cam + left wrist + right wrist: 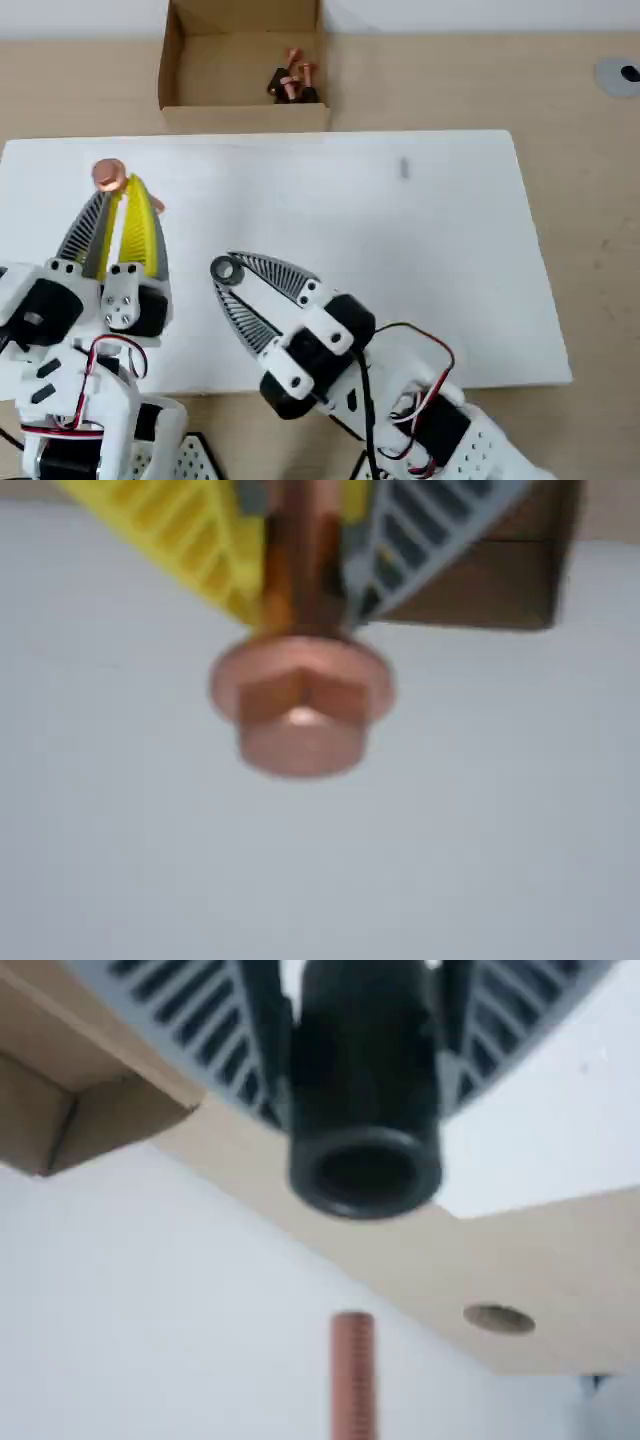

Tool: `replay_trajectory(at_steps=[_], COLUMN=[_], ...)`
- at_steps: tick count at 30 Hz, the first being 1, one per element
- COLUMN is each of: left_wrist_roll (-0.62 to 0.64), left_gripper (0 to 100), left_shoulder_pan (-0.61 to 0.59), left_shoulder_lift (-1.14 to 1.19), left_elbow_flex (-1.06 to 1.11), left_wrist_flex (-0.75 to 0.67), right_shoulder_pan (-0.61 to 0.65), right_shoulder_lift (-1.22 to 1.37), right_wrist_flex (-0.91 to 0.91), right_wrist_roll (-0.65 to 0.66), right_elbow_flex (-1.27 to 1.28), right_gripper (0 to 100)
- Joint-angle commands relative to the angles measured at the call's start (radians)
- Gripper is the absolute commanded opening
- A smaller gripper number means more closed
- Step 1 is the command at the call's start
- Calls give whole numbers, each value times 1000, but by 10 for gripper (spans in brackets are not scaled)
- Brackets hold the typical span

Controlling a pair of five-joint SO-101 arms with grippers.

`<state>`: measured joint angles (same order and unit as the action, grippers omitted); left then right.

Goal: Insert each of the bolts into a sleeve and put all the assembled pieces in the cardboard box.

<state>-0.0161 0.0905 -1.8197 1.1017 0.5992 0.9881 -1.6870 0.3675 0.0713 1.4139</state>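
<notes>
1. The left gripper [120,190] is clenched on a copper bolt [108,175]. It pinches the shank so the head sticks out past the fingertips, over the far left corner of the white sheet [400,250].
2. The right gripper [226,276] is clamped around a black sleeve [225,269], held above the sheet nearer its front edge. It is close to the bolt but apart from it.
3. As I judge it, this pair is picked up but not joined — the pushing-in and the drop into the box are both left to do.
4. The cardboard box [245,65] stands on the wooden table [580,200] just past the sheet's far edge. A few finished pieces [292,82] lie by its right wall, so that share looks done.
5. A grey disc [618,75] sits near the table's far right corner, well out of the way. The box's near wall is the one thing to clear — a loaded gripper must go over it.
</notes>
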Motion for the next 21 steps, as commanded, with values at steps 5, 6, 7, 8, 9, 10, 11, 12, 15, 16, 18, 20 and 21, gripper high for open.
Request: replay_trajectory(at_steps=[5,6,7,8,9,10,11,12,15,16,18,20,21], left_wrist_roll=[-34,-34,-34,-34,-34,-34,-34,-34,-34,-34,-34,-34,-32], left_gripper=[5,5,5,5,5,5,5,5,5,5,5,5,5], left_shoulder_pan=[144,161,176,193,210,224,233,239,245,245,245,245,247], left_shoulder_lift=[-1,-1,-2,-2,-2,-2,-2,-2,-2,-2,-2,-1,-1], left_elbow_flex=[-37,-54,-68,-83,-101,-118,-135,-150,-190,-201,-216,-221,-221], left_wrist_flex=[101,129,155,178,196,215,232,245,281,288,293,293,293], right_shoulder_pan=[13,13,13,13,13,13,13,13,13,13,13,13,13], right_shoulder_lift=[-25,-25,-25,-25,-25,-25,-25,-25,-25,-25,-25,-25,-25], right_wrist_flex=[-69,-69,-69,-69,-69,-69,-69,-69,-69,-69,-69,-69,-69], right_wrist_roll=[-12,-12,-12,-12,-12,-12,-12,-12,-12,-12,-12,-12,-12], right_elbow_flex=[42,42,42,42,42,44,44,48,58,61,65,65,65], right_gripper=[10,10,10,10,10,10,10,10,10,10,10,10,10])
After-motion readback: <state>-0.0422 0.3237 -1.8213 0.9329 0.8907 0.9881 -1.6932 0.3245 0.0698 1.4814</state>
